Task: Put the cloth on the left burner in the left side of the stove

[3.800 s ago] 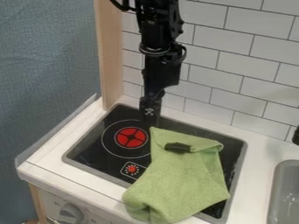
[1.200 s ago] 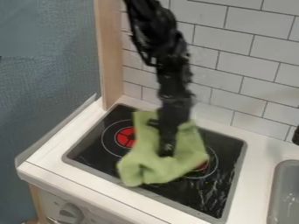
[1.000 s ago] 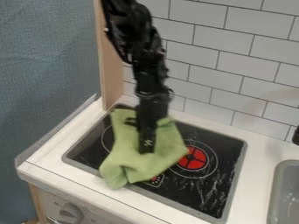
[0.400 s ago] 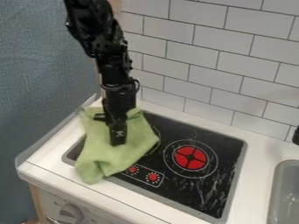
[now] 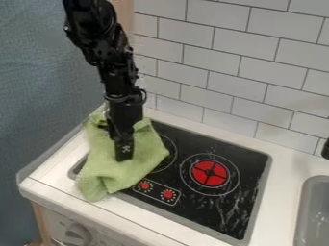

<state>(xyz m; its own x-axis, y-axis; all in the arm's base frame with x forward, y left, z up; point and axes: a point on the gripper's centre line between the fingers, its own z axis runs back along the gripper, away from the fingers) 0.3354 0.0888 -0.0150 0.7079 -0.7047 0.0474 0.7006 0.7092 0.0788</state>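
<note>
Covering most of the left burner [image 5: 171, 149]: green cloth [image 5: 103, 168], on the left side of the black stovetop [image 5: 199, 211]; right part of the burner's ring shows past the cloth's right edge; cloth is rumpled, spills over the stovetop's left rim onto the white counter [image 5: 286, 168]; its lowest corner lies over the front strip of counter.

Gripper [image 5: 124, 153] points down at the middle of the cloth, black tip against the green; cannot tell if it's open, closed or gripping the cloth; black arm [image 5: 114, 67] comes in from upper left, slants down to the cloth; upper part of the cloth shows on both sides of the gripper.

Rest of the stovetop: right burner [image 5: 210, 173] has a red centre with a dark cross, thin ring around it; control panel [image 5: 156, 191] with two red dials printed on it sits nearer the front, just beside the cloth's right edge; pale scuffs right of the panel, toward the front.

Around it: grey sink [image 5: 315, 211] at right edge; white tiled wall [image 5: 257, 72] behind; blue-grey surface [image 5: 38, 96] at left; wooden post [image 5: 123, 12] behind the arm; grey knob [image 5: 78, 234] on the front panel, lower left.
</note>
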